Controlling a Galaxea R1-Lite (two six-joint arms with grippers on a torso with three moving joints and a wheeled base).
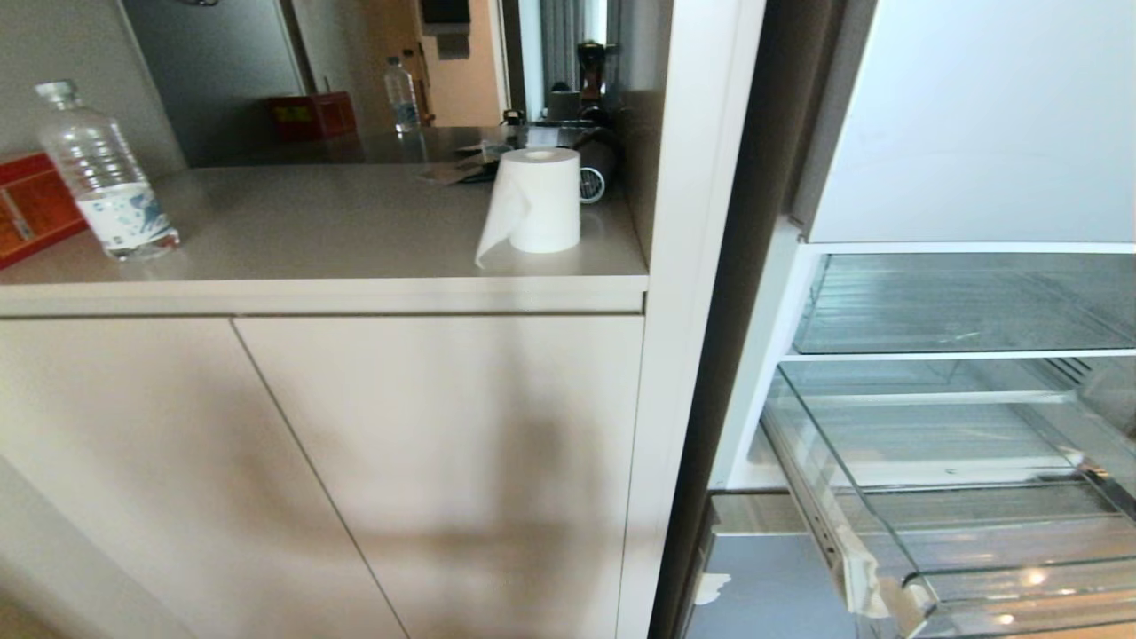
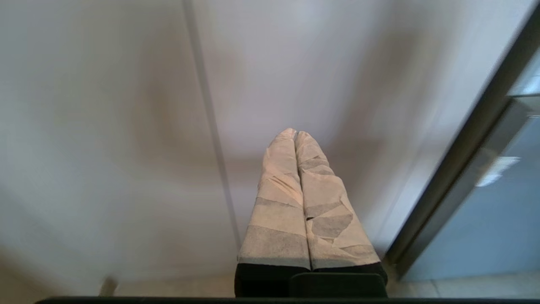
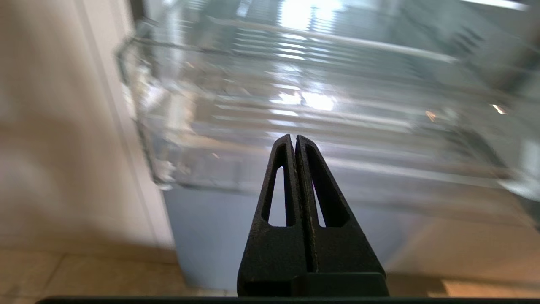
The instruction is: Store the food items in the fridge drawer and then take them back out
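Note:
The clear fridge drawer stands pulled out at the lower right of the head view, with nothing visible on its ribbed floor. It also fills the right wrist view, where the fridge drawer lies ahead of my right gripper, whose black fingers are pressed together and hold nothing. My left gripper, its fingers wrapped in pale tape, is shut and empty, facing a beige cabinet door. The food items are out of view. Neither arm shows in the head view.
A beige counter carries a paper roll, a water bottle and a red box. A white fridge side post divides cabinet from fridge. A glass shelf sits above the drawer. A pale-blue panel lies below.

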